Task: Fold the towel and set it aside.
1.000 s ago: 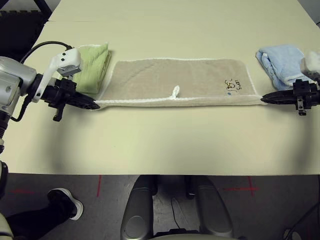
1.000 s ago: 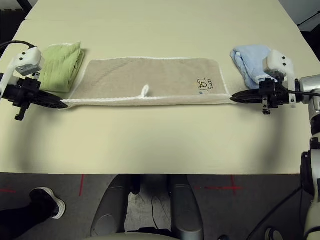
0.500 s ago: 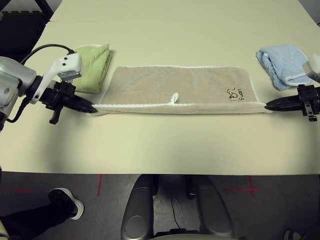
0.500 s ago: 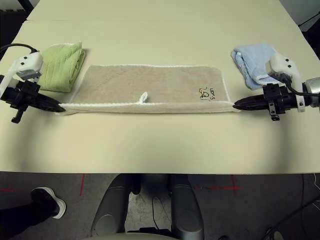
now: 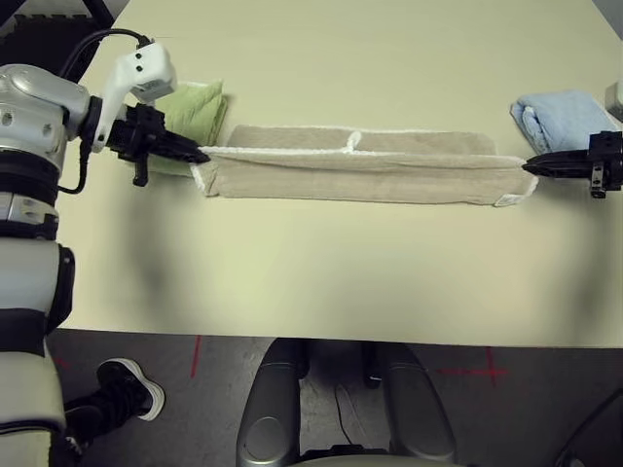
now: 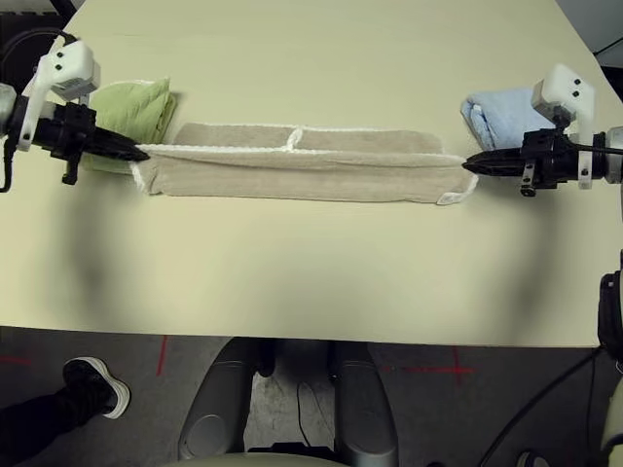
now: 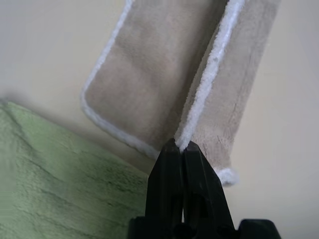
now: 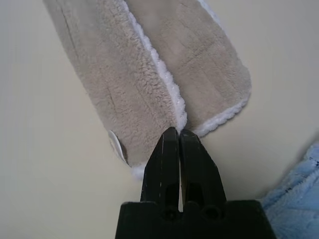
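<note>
Jaws closed, both grippers (image 7: 183, 147) (image 8: 180, 132) | pinching beige towel's (image 5: 365, 178) white edging (one end each)

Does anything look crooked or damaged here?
Nothing looks damaged. The beige towel is only half folded, both grippers, left and right, pinching its white edge, which seems normal mid-fold.
</note>
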{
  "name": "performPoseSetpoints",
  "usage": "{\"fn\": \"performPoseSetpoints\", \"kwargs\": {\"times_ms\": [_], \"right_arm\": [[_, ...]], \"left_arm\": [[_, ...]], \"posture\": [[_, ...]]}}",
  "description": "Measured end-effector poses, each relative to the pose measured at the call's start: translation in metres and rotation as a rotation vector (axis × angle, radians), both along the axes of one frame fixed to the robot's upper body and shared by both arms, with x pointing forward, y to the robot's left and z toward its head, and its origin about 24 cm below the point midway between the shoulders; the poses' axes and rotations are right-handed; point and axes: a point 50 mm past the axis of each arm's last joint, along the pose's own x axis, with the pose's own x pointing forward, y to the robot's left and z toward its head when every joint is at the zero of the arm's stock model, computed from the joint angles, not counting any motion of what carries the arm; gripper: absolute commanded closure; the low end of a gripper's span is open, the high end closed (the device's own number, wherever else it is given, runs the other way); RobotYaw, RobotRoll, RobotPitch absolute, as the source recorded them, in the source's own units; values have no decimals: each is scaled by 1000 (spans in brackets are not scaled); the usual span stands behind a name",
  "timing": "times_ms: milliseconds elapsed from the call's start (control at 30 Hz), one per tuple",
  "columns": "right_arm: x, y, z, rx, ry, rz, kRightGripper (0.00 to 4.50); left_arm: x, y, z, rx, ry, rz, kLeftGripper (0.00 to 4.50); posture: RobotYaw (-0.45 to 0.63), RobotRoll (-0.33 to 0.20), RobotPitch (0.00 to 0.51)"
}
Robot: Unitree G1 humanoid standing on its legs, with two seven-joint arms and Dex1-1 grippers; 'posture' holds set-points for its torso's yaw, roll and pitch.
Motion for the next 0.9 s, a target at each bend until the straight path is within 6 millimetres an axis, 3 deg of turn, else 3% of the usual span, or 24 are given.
{"fn": "performPoseSetpoints", "kwargs": {"times_ms": [533,900], "right_arm": [[24,13,9,-108,-225,-151,4500],[31,18,7,-136,-238,-188,4500]], "left_arm": [[16,-8,-3,-3,-151,80,4445],[26,-17,-4,10,-238,133,4445]], "posture": [[-9,0,327],[-10,0,324]]}}
